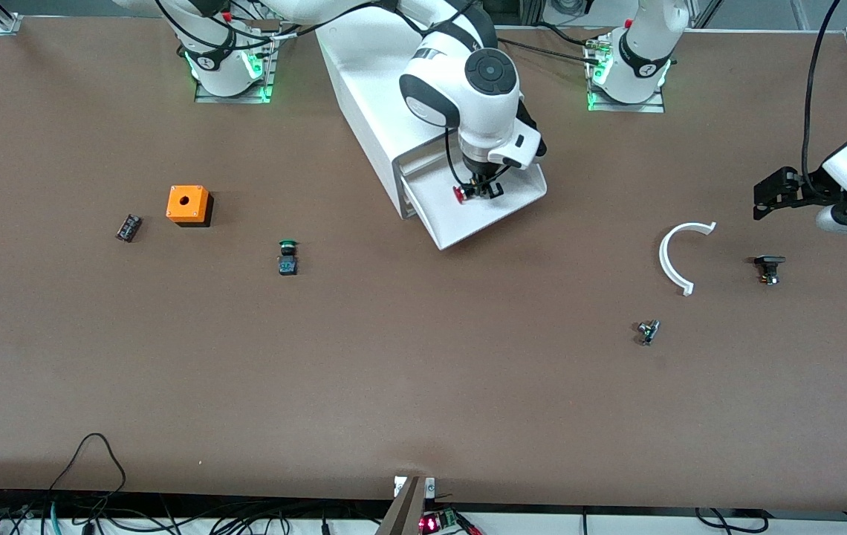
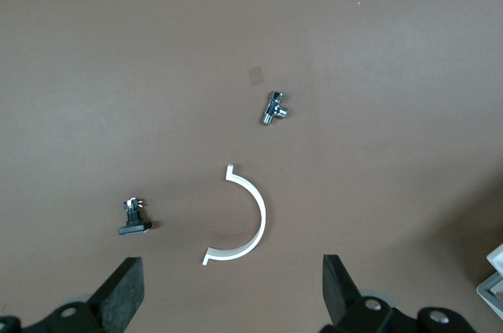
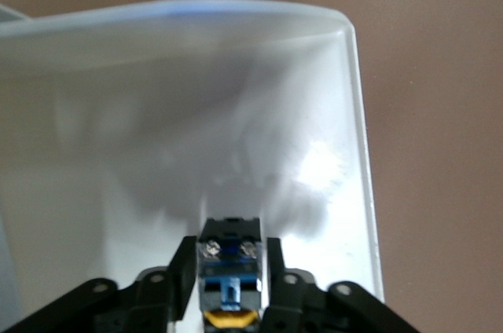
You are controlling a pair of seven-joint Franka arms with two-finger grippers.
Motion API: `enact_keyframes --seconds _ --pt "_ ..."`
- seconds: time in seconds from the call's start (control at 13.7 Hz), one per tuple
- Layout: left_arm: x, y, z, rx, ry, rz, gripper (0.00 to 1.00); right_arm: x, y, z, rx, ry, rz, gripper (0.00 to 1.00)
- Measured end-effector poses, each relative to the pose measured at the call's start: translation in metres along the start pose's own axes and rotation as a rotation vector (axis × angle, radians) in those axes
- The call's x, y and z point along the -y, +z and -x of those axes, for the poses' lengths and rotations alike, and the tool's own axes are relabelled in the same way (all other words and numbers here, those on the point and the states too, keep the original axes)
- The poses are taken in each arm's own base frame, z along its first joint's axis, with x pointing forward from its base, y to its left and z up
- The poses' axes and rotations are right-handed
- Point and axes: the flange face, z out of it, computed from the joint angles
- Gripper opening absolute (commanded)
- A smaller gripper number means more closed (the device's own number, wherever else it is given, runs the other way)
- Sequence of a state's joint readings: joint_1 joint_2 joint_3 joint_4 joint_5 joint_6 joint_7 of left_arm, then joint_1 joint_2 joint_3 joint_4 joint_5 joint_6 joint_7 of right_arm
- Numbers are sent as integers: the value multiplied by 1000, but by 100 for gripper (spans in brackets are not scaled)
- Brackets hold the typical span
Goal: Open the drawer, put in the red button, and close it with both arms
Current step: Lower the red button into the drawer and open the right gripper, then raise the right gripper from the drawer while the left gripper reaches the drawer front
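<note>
**Red button being released over the pulled-out drawer**

A brown table (image 1: 364,371) fills the front view, with wide bare room in the half nearest the front camera and cables along that edge. The white cabinet (image 1: 371,96) lies between the two arm bases, and its drawer (image 1: 520,200) is pulled out toward the front camera.

The right gripper (image 1: 481,189) hangs over the drawer, its fingers opening around the red button (image 1: 460,195). In the right wrist view the button's black body with its blue and yellow end (image 3: 229,270) sits between the two opening fingers (image 3: 182,270), with the drawer's white floor and raised rim (image 3: 363,152) below it. The right arm's wrist covers part of the cabinet mouth in the front view.

Toward the right arm's end of the table from the cabinet sit an orange box (image 1: 189,204) with a hole, a small black part (image 1: 128,227) and a green button (image 1: 288,256), all well apart from the drawer.

Toward the left arm's end lie a white curved piece (image 1: 676,253), a small metal fitting (image 1: 647,331) nearer the front camera, and a black part (image 1: 769,267). The left gripper (image 1: 765,199) waits over the table near that edge, above the black part, fingers released and spread wide; the left wrist view shows both fingertips (image 2: 126,286) apart with the curved piece (image 2: 251,215) between them on the table below.
</note>
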State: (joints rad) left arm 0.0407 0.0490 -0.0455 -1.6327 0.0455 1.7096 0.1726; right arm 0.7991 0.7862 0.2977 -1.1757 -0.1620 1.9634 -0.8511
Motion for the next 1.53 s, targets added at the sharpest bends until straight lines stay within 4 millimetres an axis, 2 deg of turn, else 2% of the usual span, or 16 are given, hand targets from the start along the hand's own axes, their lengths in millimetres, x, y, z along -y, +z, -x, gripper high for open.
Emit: enact_keyframes --seconds 0.15,0.22,0.29,0.44,0.58,0.66,0.73,0.8,0.95,1.09,1.17,1.31,1.53 --pt "-3 -4 -1 -8 4 -1 100 2 -2 -5 -5 62 14 100" --pt "-4 -5 -1 -8 5 -1 100 -1 -10 -5 -13 91 32 100" --pt "-6 -5 -2 -8 8 -1 100 -5 -27 -2 -24 124 60 100" --pt "-14 -6 -3 -8 14 1 100 -16 -81 16 -45 231 141 100" --pt "-34 -2 -7 2 -17 6 100 -29 -143 51 -63 391 226 100" --pt "-54 6 -10 14 -50 11 100 -37 -166 74 -68 491 257 100" --pt "-80 18 -16 26 -98 17 100 -45 -179 95 -70 599 278 100" --pt "-107 37 -24 34 -147 24 100 -54 -183 115 -71 714 291 100" --pt "-151 96 -37 25 -225 48 100 -70 -176 154 -61 957 298 100" --pt "-173 156 -41 17 -287 69 100 -78 -164 194 -44 1226 285 100" --pt "-180 177 -40 18 -306 77 100 -80 -161 217 -24 1361 273 100" --pt "-195 207 -37 -9 -334 96 100 -77 -162 261 50 1590 241 100" --pt "-235 246 -18 -29 -370 120 100 -65 -182 320 176 1867 226 100"
